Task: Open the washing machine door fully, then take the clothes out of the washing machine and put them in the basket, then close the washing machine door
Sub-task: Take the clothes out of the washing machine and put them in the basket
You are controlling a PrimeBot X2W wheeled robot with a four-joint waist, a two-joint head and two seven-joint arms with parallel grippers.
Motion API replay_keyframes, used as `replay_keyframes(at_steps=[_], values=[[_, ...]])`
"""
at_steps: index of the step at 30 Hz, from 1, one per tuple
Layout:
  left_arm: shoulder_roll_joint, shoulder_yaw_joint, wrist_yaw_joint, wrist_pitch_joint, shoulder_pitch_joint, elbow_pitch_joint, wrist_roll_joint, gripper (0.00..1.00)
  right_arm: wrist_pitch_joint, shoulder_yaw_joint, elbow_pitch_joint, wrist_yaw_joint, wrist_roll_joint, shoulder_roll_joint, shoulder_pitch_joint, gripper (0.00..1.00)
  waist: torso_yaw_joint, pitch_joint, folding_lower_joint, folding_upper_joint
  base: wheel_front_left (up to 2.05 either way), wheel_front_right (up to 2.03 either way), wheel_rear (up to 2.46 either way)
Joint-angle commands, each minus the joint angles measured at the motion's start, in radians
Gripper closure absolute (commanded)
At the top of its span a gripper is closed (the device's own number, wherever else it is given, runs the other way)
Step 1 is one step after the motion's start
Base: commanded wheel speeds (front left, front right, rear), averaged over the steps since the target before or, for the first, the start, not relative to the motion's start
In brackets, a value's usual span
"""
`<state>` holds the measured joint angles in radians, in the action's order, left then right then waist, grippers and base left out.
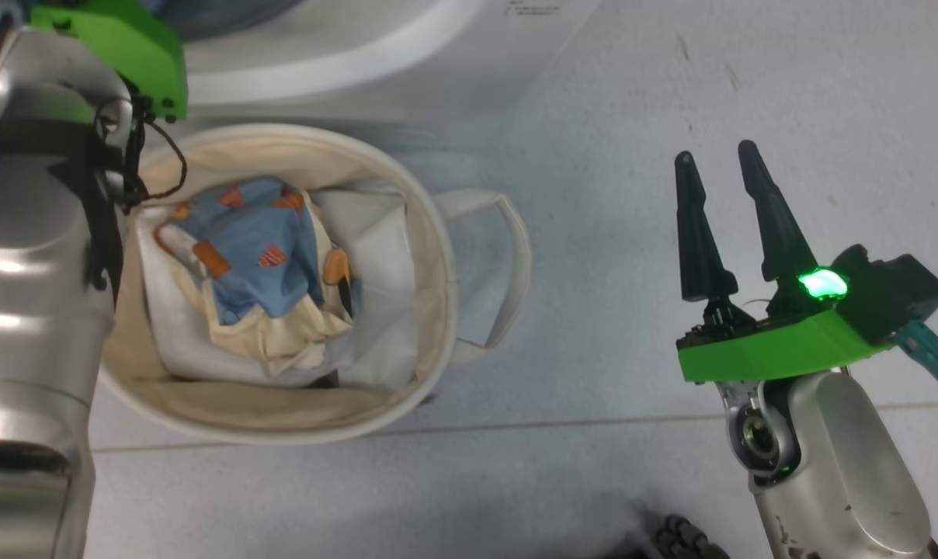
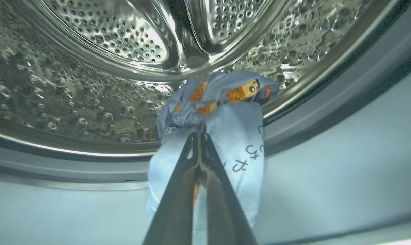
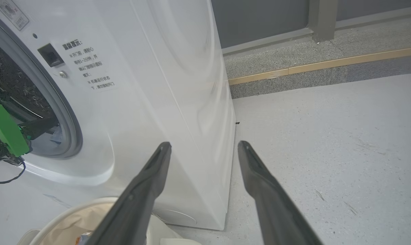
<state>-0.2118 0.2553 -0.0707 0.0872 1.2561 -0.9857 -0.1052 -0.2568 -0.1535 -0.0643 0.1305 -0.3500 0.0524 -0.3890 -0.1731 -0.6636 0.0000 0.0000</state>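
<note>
- Grey floor (image 3: pixel 328 136) lay around the white washing machine (image 3: pixel 151 68).
- Blue clothes (image 2: pixel 239 136) with squiggly letters hung at its drum mouth, pinched by the left gripper (image 2: pixel 198 134), fingers pressed together.
- More lay in the basket (image 1: pixel 438 233).
- Small Chinese writing (image 3: pixel 89 64) sat beside the opening.
- The right gripper (image 1: pixel 716 155) hung over the floor, fingers spread.

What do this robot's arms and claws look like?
Both arms are silver-grey metal shells, the right arm and left arm each capped by a bright green plastic wrist block. The right gripper and left gripper each have two long tapering black fingers. A green light glows on the right wrist beside a teal plug; thin black cables loop off the left wrist.
</note>
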Motion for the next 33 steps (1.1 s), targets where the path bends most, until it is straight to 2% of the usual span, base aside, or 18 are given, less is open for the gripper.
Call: replay_keyframes(at_steps=[1, 6, 13, 21, 22, 24, 33], values=[[-0.034, -0.023, -0.011, 0.049, -0.008, 0.04, -0.01, 1.0, -0.005, -0.02, 0.02, 0.0, 0.013, -0.002, 0.016, 0.0, 0.018, 0.033, 0.0, 0.0, 0.0, 0.0, 0.0], [-0.028, -0.037, -0.021, 0.135, -0.065, 0.07, -0.034, 1.0, -0.005, -0.02, 0.004, 0.0, 0.028, -0.002, 0.033, 0.0, 0.042, 0.096, 0.0, 0.0, 0.0, 0.0, 0.0], [-0.032, -0.055, -0.039, 0.171, -0.162, 0.185, -0.055, 1.0, -0.005, -0.027, -0.014, 0.0, 0.045, -0.002, 0.063, 0.0, 0.076, 0.184, 0.0, 0.0, 0.0, 0.0, 0.0], [-0.045, -0.082, -0.064, 0.174, -0.322, 0.468, -0.055, 1.0, -0.005, -0.038, -0.03, 0.0, 0.041, -0.002, 0.091, 0.0, 0.096, 0.273, 0.0, 0.0, 0.0, 0.0, 0.0], [-0.048, -0.087, -0.068, 0.174, -0.363, 0.535, -0.056, 1.0, -0.005, -0.04, -0.035, 0.0, 0.038, -0.002, 0.098, 0.0, 0.099, 0.291, 0.0, 0.0, 0.0, 0.0, 0.0], [-0.051, -0.089, -0.071, 0.174, -0.381, 0.569, -0.054, 1.0, -0.005, -0.041, -0.038, 0.0, 0.038, -0.002, 0.102, 0.0, 0.1, 0.3, 0.0, 0.0, 0.0, 0.0, 0.0], [-0.057, -0.093, -0.103, 0.174, -0.531, 0.885, -0.03, 1.0, -0.005, -0.047, -0.055, 0.0, 0.027, -0.002, 0.126, 0.0, 0.113, 0.365, 0.0, 0.0, 0.0, 0.0, 0.0]])
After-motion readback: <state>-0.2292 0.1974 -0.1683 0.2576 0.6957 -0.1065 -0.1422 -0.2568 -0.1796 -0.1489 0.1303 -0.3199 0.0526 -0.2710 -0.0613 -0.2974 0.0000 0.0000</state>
